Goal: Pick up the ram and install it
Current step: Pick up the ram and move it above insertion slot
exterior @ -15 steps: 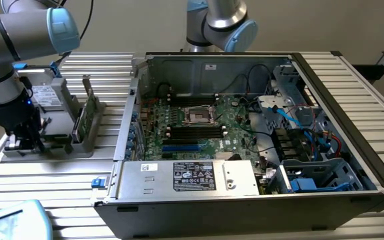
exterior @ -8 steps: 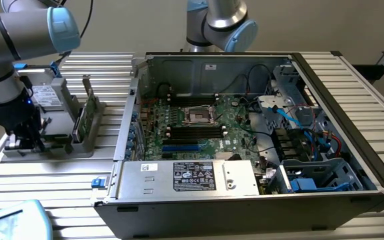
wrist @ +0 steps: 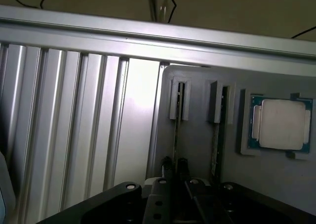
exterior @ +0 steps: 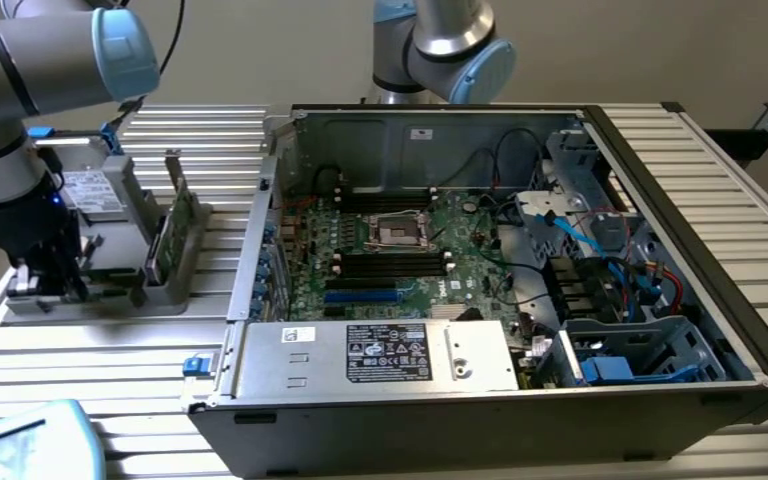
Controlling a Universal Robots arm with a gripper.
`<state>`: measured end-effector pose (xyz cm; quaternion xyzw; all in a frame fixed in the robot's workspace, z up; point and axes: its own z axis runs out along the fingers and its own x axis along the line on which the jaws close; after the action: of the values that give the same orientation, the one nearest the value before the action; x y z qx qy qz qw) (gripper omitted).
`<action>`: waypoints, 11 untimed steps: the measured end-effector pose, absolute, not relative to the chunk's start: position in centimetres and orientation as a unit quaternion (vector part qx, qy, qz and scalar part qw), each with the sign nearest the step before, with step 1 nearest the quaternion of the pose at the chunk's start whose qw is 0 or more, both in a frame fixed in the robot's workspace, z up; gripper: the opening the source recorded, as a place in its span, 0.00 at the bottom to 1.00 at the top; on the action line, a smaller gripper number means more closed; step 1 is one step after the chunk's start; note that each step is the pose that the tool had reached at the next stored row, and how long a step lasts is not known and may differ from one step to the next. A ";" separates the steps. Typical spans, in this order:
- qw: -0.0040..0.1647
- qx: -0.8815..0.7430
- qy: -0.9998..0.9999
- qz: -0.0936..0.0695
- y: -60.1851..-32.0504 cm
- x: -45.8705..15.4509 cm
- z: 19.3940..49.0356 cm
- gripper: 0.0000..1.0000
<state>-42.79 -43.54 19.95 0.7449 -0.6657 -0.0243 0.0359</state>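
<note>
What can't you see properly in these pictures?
- Wrist view: the ram is seen edge-on, so its chips and label are hidden. The pincer covers its near end.
- Exterior view: the writing on the computer's black sticker is too small to read.
- Exterior view: a pale blue thing is cut off by the picture's corner, so it can't be identified.
</note>
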 end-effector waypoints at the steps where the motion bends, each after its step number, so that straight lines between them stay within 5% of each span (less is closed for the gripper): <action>1: 0.036 0.745 -0.666 -0.024 -43.5 -42.8 20.0 0.15; 11: 0.036 0.745 -0.666 -0.024 -43.5 -42.7 20.8 0.15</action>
<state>-42.71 -43.47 20.79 0.7445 -0.6662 -0.0244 0.0359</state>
